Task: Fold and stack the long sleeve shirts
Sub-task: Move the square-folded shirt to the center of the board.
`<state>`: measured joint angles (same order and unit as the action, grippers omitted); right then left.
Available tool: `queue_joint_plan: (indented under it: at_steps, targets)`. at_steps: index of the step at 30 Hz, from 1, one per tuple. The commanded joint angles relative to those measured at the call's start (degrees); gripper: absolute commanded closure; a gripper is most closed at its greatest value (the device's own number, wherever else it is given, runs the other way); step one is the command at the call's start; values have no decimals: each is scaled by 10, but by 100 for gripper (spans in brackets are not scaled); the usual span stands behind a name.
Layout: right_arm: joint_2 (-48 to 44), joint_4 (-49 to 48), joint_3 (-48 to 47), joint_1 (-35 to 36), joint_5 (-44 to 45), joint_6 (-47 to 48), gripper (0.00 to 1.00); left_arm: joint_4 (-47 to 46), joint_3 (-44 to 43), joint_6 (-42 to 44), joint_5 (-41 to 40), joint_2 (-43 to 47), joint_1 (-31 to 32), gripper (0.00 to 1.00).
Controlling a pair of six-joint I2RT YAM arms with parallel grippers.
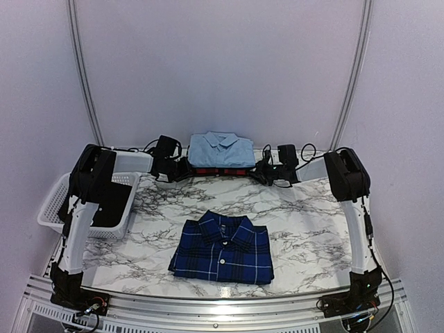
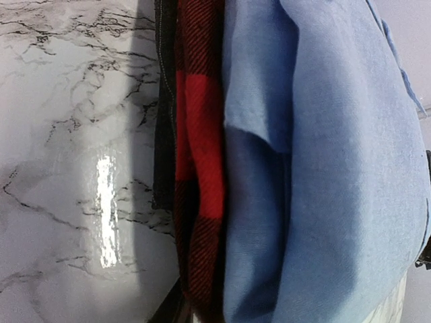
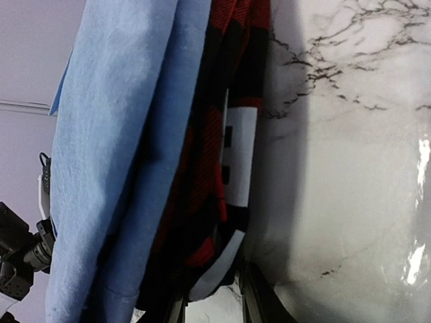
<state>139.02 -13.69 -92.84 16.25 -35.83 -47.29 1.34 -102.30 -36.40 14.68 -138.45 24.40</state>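
I see the light blue shirt (image 1: 222, 148) atop the red-and-black plaid shirt (image 1: 222, 170) at the tabletop's (image 1: 305, 222) far edge. The left gripper (image 1: 182, 168) and right gripper (image 1: 262, 171) flank them; I can't tell if either clamps. The navy plaid shirt (image 1: 223, 248) lies folded nearer.

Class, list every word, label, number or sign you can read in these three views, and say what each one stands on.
None can be read.
The navy plaid shirt, light blue shirt, red-and-black shirt and white basket show no print.
A white patch with dark marks on the red-and-black shirt, seen from the right wrist, is too blurred to tell whether it carries writing.
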Motion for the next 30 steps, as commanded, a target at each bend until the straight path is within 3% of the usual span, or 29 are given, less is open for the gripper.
queue_joint_plan:
  at_steps: [1, 13, 19, 25, 30]
  targets:
    - [31, -30, -30, 7, -10, -36, 72, 7, -11, -6, 15, -35, -1, 72]
    - [59, -64, -48, 27, -3, -68, 77, -6, -13, -12, 45, -42, 6, 92]
    - [50, -69, -41, 27, -2, -72, 100, -5, -6, -11, 54, -36, 11, 100]
    - [-19, -59, 28, 26, 29, -41, 100, -6, 38, -12, 51, 2, 25, 100]
    - [-96, -85, 148, 23, 45, -32, 100, -6, 106, -22, 28, 56, 49, 100]
